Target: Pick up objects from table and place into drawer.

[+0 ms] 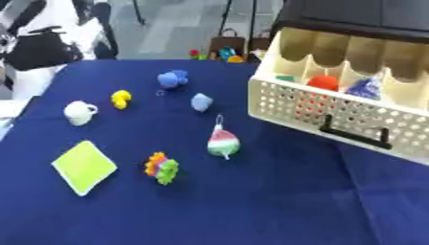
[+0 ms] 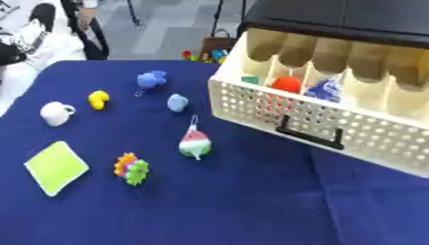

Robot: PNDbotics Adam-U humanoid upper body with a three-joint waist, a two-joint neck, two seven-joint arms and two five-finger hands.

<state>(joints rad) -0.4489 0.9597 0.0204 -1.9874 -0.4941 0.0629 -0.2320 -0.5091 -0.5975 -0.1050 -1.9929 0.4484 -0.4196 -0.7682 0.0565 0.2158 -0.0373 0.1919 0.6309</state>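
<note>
On the blue tablecloth (image 1: 276, 201) lie several small objects: a watermelon-slice toy (image 1: 223, 142) with a loop, a spiky orange, yellow and green toy (image 1: 162, 168), a lime-green square pad (image 1: 84, 166), a white cup (image 1: 80, 113), a yellow figure (image 1: 121, 99), a blue plush (image 1: 173, 79) and a pale blue piece (image 1: 201, 102). The cream perforated drawer (image 1: 352, 119) stands pulled out at the right, with a black handle (image 1: 356, 135). Inside its compartments lie a red ball (image 1: 323, 83), a blue crinkled thing (image 1: 365, 88) and a small green item (image 1: 286, 78). Neither hand shows in either view.
The drawer juts from a dark cabinet (image 2: 344, 19) at the upper right. Beyond the table's far edge are small colourful toys (image 1: 220, 54) on the floor and a seated person (image 1: 42, 38) at the upper left. The table's left edge runs near the white cup.
</note>
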